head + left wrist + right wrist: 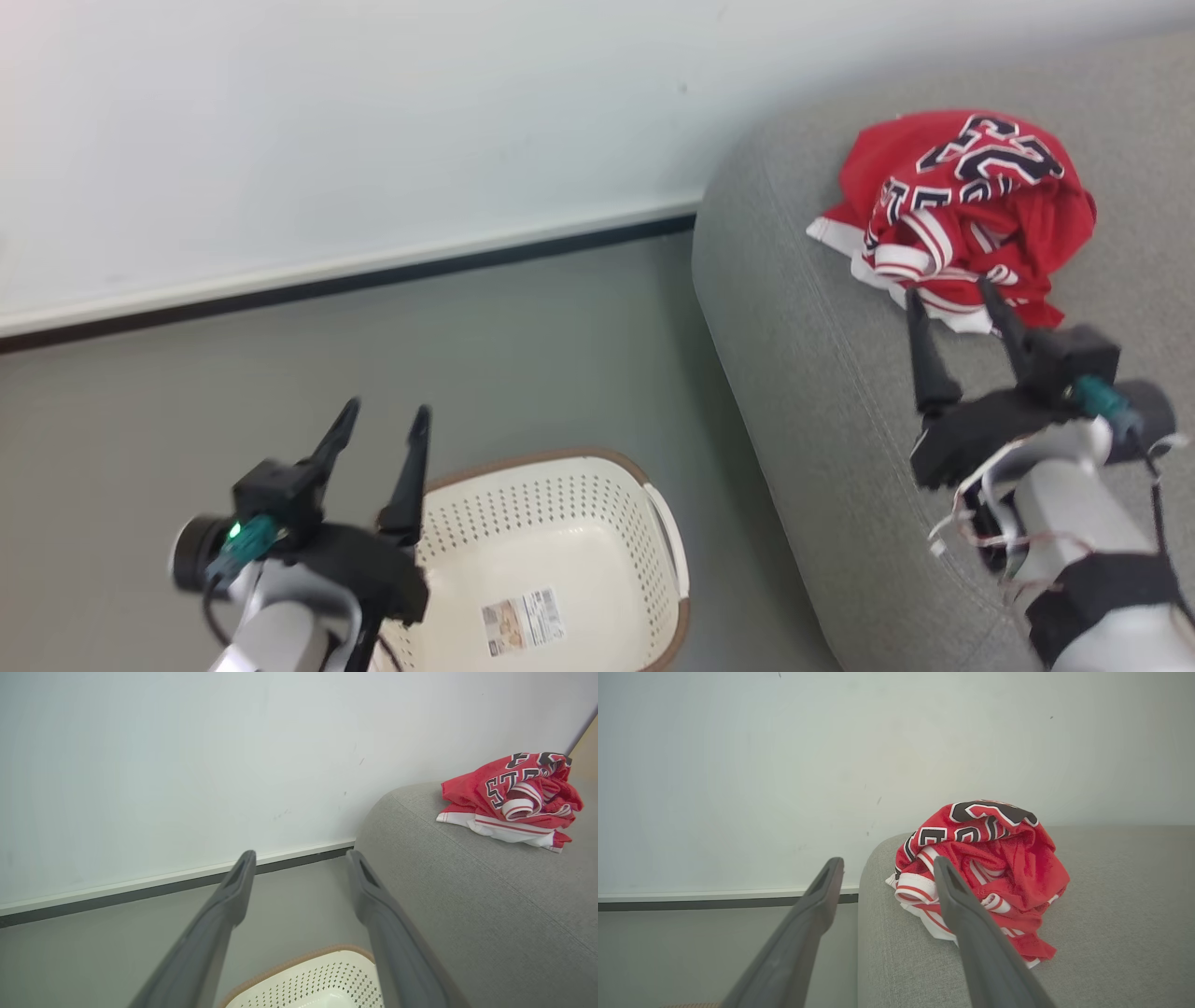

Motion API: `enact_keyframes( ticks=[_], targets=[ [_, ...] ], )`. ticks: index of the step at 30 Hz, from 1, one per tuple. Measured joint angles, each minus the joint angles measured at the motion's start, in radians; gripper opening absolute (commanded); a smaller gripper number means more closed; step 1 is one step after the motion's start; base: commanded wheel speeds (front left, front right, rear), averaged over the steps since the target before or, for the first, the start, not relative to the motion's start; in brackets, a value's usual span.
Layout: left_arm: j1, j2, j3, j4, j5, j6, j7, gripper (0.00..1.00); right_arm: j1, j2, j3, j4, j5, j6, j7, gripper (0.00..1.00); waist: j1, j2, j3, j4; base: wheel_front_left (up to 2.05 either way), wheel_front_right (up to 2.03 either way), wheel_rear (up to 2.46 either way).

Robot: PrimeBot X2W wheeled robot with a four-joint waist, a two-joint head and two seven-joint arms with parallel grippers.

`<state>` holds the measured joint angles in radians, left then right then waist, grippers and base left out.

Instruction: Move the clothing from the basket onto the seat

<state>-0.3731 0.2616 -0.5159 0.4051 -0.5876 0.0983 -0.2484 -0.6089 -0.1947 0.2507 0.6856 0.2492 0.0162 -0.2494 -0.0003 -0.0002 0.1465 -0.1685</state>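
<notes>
Left gripper (386, 408), jaws apart, hangs over the basket (644, 485) rim; no cloth shows inside. Its wrist view has the clothing (514, 793) heaped near the rounded corner of the seat (467, 896). Right gripper (887, 861), also apart, holds nothing: better withdraw straight, not snagging cloth.

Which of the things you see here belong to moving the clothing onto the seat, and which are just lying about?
Belongs to the job:
- red clothing, heaped on the seat
- laundry basket, nothing in the part that shows
- grey seat
- left gripper and right gripper, both open

Just there:
- white wall
- dark baseboard
- grey floor
</notes>
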Motion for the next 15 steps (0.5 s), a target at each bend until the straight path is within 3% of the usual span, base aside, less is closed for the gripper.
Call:
enact_keyframes(
  ticks=[5,15],
  targets=[
    [0.081,0.021,0.06,-0.003,-0.025,0.009,-0.001,1.0,0.091,0.03,0.017,-0.062,-0.002,-0.009,0.0,1.0,0.0001,0.0,-0.05,0.025,0.0,0.0,0.0],
    [0.248,0.041,0.164,-0.071,-0.032,0.017,-0.001,1.0,0.272,0.046,0.017,-0.213,-0.012,-0.07,0.0,1.0,0.0002,0.0001,-0.122,0.07,0.0,0.0,0.0]
  ],
)
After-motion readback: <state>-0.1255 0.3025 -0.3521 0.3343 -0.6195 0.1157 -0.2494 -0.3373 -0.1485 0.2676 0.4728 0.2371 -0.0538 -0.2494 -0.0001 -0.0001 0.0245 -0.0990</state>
